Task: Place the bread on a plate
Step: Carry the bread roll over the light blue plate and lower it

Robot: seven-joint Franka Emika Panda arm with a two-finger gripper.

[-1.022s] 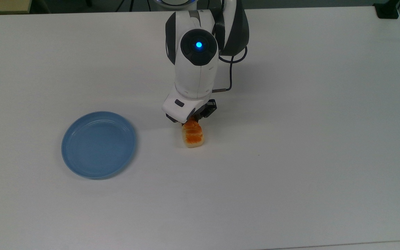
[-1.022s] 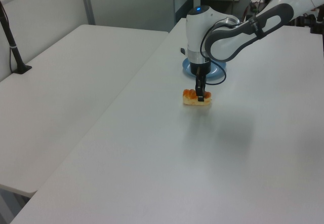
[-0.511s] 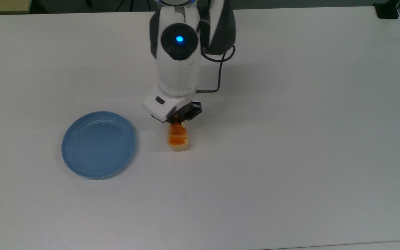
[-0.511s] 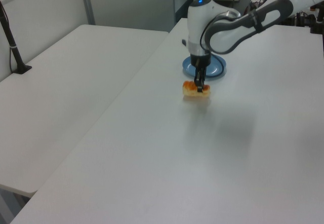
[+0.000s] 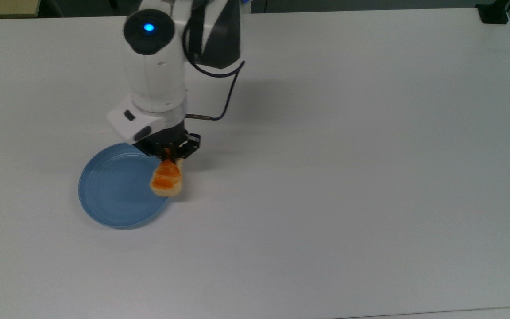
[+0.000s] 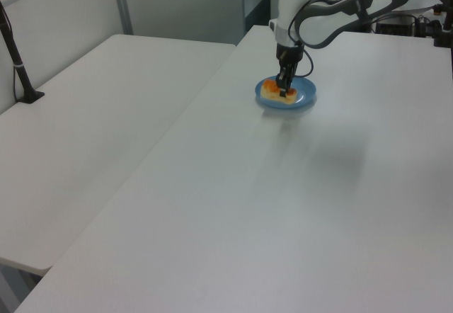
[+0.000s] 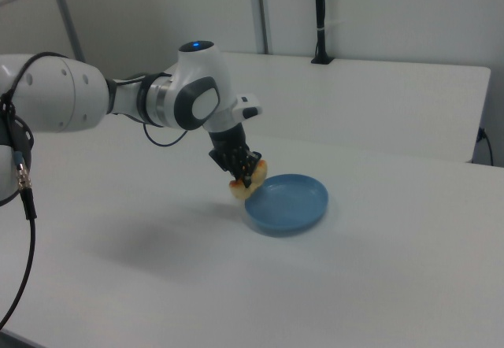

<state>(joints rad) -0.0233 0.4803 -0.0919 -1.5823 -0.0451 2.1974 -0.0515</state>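
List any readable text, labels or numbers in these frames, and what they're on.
None readable.
The plate: plain light blue, no marking.
The bread: no label.
The robot arm: a blue indicator light, no legible lettering.
The table: bare white, no print.

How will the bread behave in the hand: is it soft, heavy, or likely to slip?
The bread probably weighs little, since the hand carries it near its middle without visible sag. Its pale sides suggest a soft crumb that may dent. Over the plate rim it hangs tilted, so it might pivot.
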